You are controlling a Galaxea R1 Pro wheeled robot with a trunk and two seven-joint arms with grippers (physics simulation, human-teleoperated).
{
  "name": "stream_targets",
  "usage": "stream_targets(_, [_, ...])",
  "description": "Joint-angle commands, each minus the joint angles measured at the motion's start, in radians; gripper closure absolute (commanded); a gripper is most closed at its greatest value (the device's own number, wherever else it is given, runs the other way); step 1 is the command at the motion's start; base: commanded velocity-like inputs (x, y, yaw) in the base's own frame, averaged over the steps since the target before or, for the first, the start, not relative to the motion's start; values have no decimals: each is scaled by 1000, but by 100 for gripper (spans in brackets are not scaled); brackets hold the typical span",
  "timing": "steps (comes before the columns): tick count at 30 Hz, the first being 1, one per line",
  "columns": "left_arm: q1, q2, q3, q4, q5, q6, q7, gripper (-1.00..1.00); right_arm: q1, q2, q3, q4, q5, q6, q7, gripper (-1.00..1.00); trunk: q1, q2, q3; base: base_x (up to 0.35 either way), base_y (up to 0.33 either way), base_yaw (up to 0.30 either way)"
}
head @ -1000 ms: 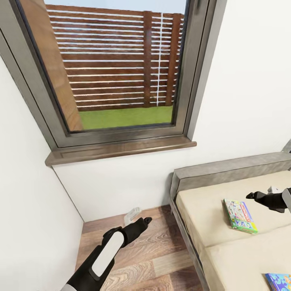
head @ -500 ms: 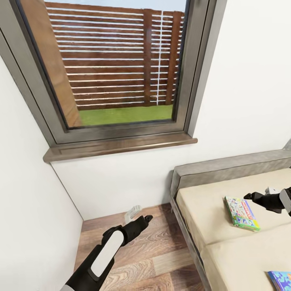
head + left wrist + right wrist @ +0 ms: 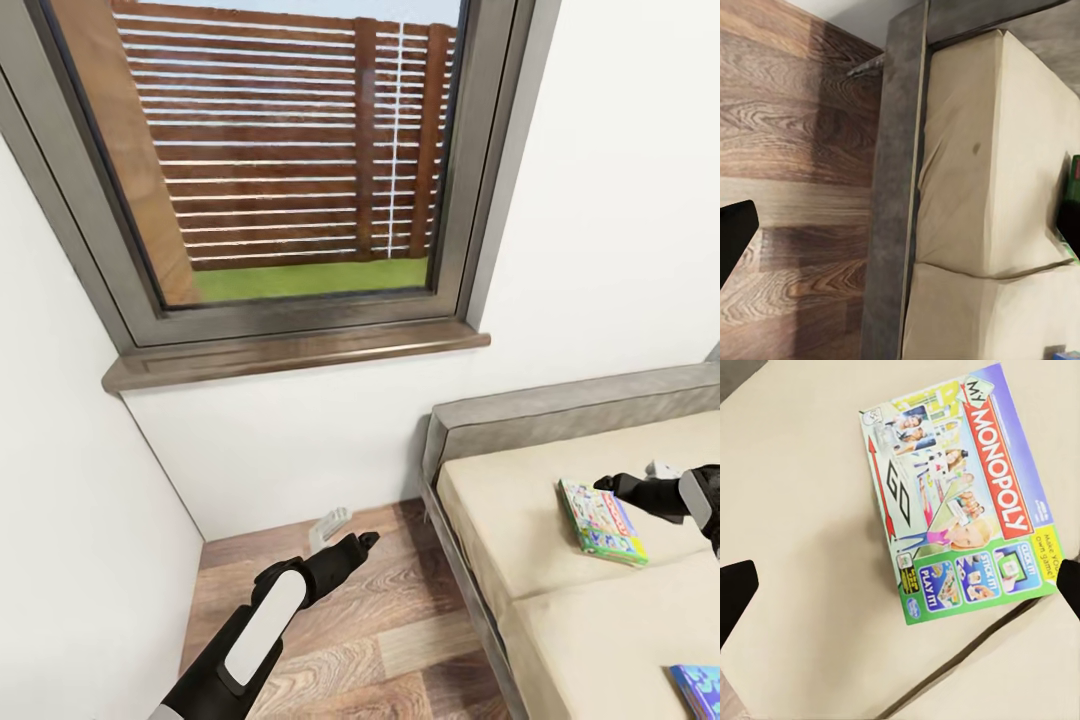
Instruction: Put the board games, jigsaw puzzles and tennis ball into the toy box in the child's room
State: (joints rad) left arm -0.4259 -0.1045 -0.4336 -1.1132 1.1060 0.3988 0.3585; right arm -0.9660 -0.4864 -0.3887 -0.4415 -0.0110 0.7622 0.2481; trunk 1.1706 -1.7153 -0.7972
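Observation:
Two board games lie on the beige bed (image 3: 500, 510). The white-green Monopoly box (image 3: 602, 520) lies flat near the headboard, and a blue box (image 3: 700, 690) shows at the lower right edge. My right gripper (image 3: 606, 483) hovers open just above the Monopoly box's far edge. In the right wrist view that box (image 3: 960, 495) lies between and beyond the spread fingertips (image 3: 735, 592). My left gripper (image 3: 362, 542) hangs open over the wooden floor beside the bed, its fingertip (image 3: 731, 240) dark at the frame's edge. The toy box, table, puzzles and tennis ball are out of view.
A grey upholstered bed frame (image 3: 560, 415) borders the mattress. A large window with a dark wooden sill (image 3: 300, 355) fills the wall ahead. A white wall (image 3: 70, 520) stands close on the left. A small white object (image 3: 330, 525) leans at the skirting on the wooden floor (image 3: 380, 640).
The whole view has shifted a little. My right gripper has edged left, closer over the Monopoly box. The left arm holds its pose.

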Motion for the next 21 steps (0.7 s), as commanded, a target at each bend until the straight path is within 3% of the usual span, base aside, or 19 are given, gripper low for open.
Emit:
stream_targets(1, [-1,0,-1,-2,10,1,9,-100,-1,0,-5,-1,-1,5,2,-100,4,-8,-4,0,0,0])
stream_targets(21, [0,0,0,-1,11,1,4,-100,-1,-9,-7,-31,-4,-3,3,-100,81,-148,-74,0,0,-16])
